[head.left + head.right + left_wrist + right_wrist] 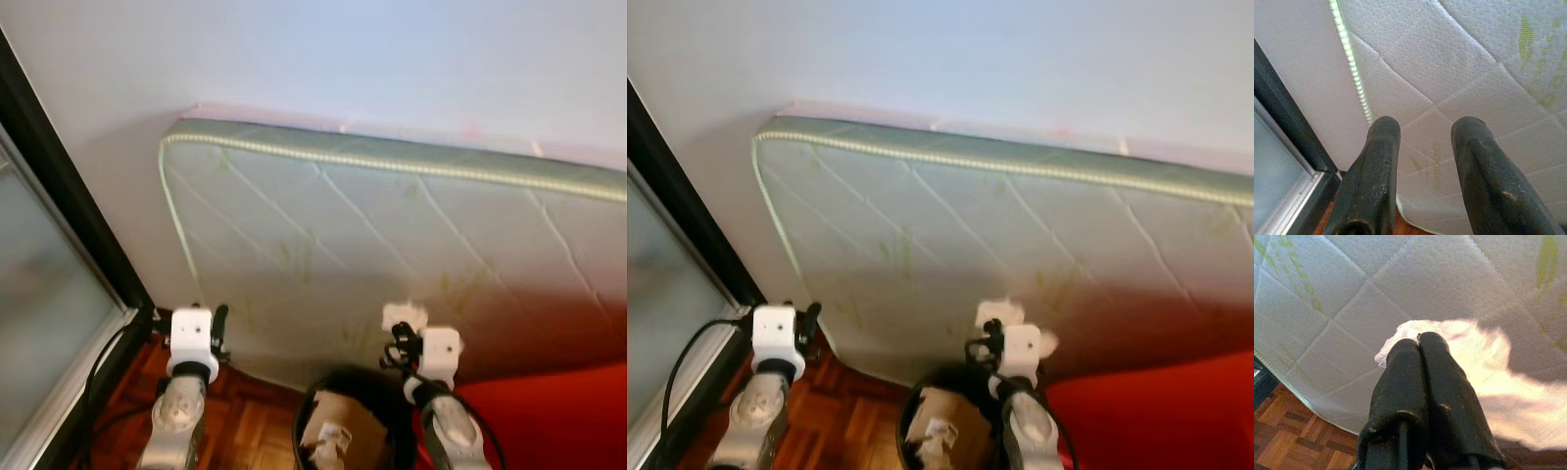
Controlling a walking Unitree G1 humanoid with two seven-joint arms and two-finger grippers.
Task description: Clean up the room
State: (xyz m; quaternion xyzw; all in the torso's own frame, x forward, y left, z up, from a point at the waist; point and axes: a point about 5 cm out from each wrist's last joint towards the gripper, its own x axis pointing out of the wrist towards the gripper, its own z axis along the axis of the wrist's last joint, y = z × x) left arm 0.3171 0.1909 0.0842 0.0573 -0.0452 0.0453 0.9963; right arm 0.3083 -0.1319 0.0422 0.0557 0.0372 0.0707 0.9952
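Note:
My right gripper (pixel 1419 340) is shut on a crumpled white piece of paper (pixel 1459 345), held up in front of a quilted white mattress (pixel 392 255) that leans on the wall. In the left eye view the paper (pixel 403 315) sits just above the right gripper (pixel 400 341). Right below it stands a black bin (pixel 300 423) with cardboard scraps (pixel 333 431) inside. My left gripper (pixel 1425 129) is open and holds nothing, raised near the mattress's lower left corner; the left gripper (pixel 219 325) points up beside its white wrist block.
A dark-framed glass door (pixel 49 284) runs down the left side. Parquet floor (pixel 250 431) shows between the arms. A red surface (pixel 558 421) lies at the lower right, under the mattress edge. A black cable (pixel 98 377) hangs by the left arm.

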